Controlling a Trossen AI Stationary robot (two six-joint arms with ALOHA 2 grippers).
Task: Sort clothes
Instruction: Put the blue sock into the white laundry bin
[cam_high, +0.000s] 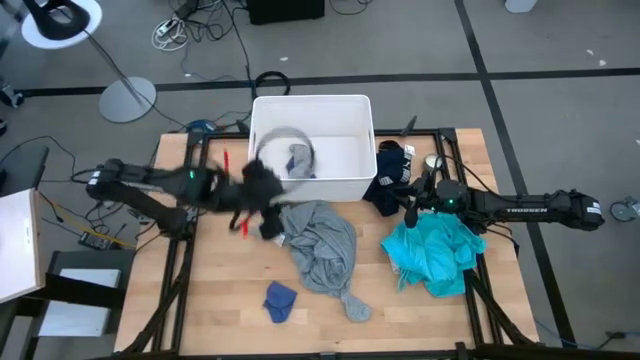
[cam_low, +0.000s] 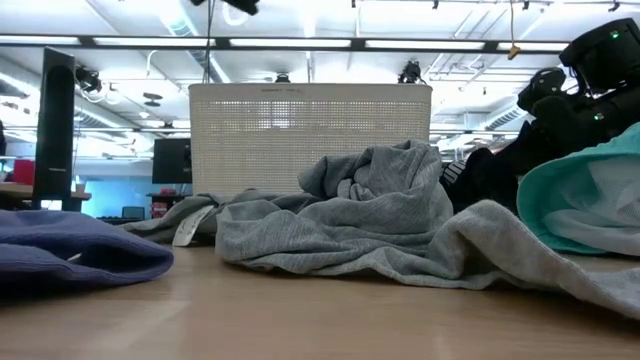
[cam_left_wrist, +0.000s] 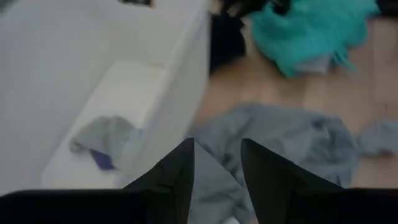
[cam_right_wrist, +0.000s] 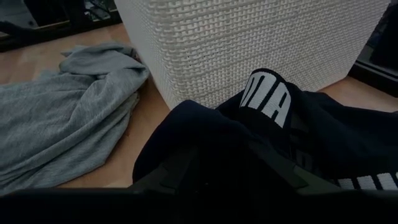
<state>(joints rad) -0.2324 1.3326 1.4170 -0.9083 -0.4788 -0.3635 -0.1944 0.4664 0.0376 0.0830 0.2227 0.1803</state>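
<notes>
The large grey shirt (cam_high: 325, 250) lies crumpled mid-table, also in the low view (cam_low: 370, 215). My left gripper (cam_high: 272, 220) (cam_left_wrist: 217, 165) is open and empty, above the shirt's far left edge by the near wall of the white bin (cam_high: 352, 185). A small grey-and-blue piece of cloth (cam_high: 298, 160) (cam_left_wrist: 102, 140) lies inside the bin. The teal shirt (cam_high: 435, 250) lies at the right. The dark navy garment with white print (cam_high: 390, 178) (cam_right_wrist: 273, 118) lies against the bin's right wall. My right gripper (cam_high: 412, 205) (cam_right_wrist: 224, 174) is open, low at the navy garment. A blue sock (cam_high: 280, 300) lies near the front. My right gripper has its fingers (cam_right_wrist: 283, 171) spread on either side of a hump of the navy garment (cam_right_wrist: 217, 140), coming level from the table's right. Dark fingers on dark cloth: I cannot tell whether they touch it. The garment lies on the table.
The bin stands at the table's far middle; its mesh wall (cam_right_wrist: 249, 43) is close in front of my right gripper. Bare wood (cam_high: 210, 290) shows at the near left and between the grey and teal shirts. Cables and a lamp stand lie on the floor beyond.
</notes>
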